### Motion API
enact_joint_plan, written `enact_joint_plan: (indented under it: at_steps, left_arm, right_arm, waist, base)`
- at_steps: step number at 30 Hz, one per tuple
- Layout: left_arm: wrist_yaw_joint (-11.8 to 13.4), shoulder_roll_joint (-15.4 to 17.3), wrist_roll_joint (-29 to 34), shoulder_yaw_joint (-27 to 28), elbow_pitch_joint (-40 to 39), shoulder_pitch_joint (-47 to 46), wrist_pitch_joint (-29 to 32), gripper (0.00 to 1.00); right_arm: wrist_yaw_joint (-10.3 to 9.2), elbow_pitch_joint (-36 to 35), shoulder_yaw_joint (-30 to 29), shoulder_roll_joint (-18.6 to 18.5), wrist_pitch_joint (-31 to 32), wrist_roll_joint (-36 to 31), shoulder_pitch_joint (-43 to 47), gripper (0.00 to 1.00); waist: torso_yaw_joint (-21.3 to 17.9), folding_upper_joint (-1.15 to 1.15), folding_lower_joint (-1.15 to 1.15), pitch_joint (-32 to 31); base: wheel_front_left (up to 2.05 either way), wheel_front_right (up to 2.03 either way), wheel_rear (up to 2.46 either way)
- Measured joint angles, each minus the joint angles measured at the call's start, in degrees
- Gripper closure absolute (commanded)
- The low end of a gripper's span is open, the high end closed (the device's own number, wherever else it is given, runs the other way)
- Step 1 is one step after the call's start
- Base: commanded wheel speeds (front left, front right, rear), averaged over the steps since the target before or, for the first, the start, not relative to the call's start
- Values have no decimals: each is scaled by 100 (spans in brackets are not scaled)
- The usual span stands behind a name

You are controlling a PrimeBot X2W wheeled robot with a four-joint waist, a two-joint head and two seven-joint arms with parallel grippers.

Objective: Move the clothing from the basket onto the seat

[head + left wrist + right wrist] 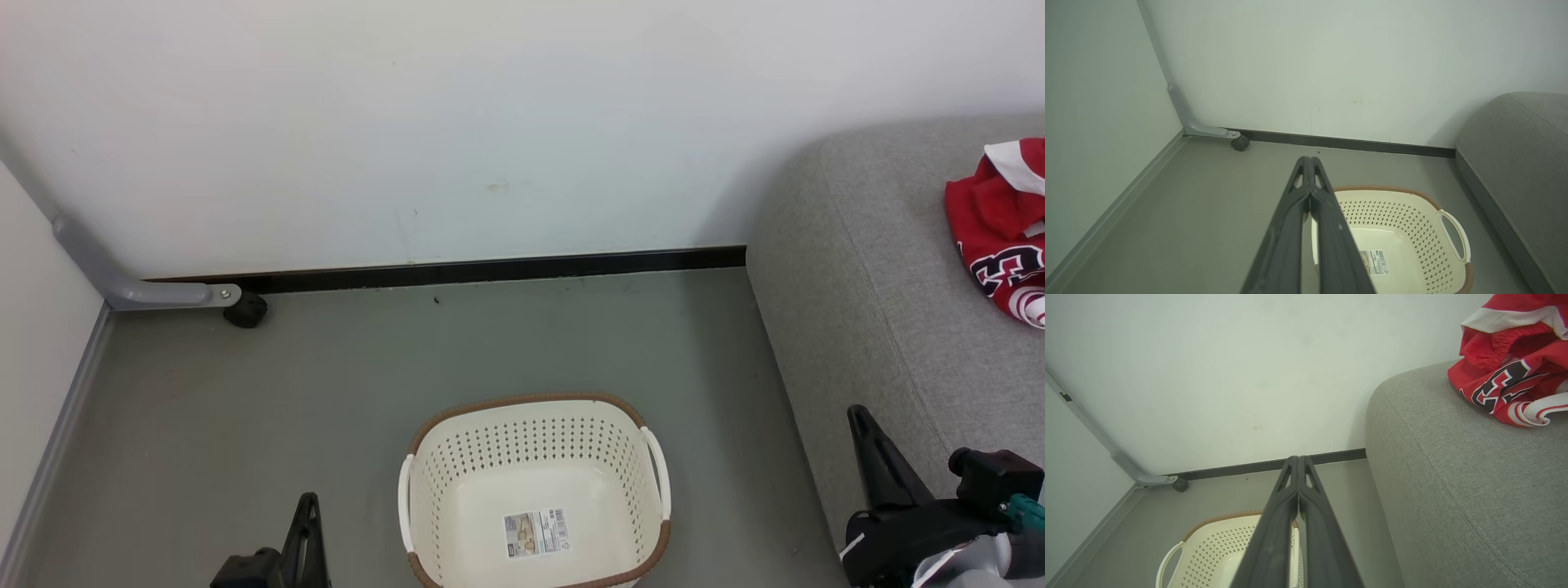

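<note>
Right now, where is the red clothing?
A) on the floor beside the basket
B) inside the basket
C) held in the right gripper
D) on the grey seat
D: the red clothing lies bunched on the grey seat, the basket holds just its label sticker, and the right gripper is shut on nothing.

Perforated smooth plastic basket [535,457]; grey woven-cloth seat [882,327].
</note>
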Motion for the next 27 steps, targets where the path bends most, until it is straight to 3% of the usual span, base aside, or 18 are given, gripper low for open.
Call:
enact_joint_plan:
  at_steps: [27]
  left_arm:
    - [-376,-4,-2384,361,-42,-85,655,100]
  right_arm:
    - [145,-51,-721,380,605,1858,1,100]
  waist:
    - [-29,0,0,9]
  base:
    - [0,0,0]
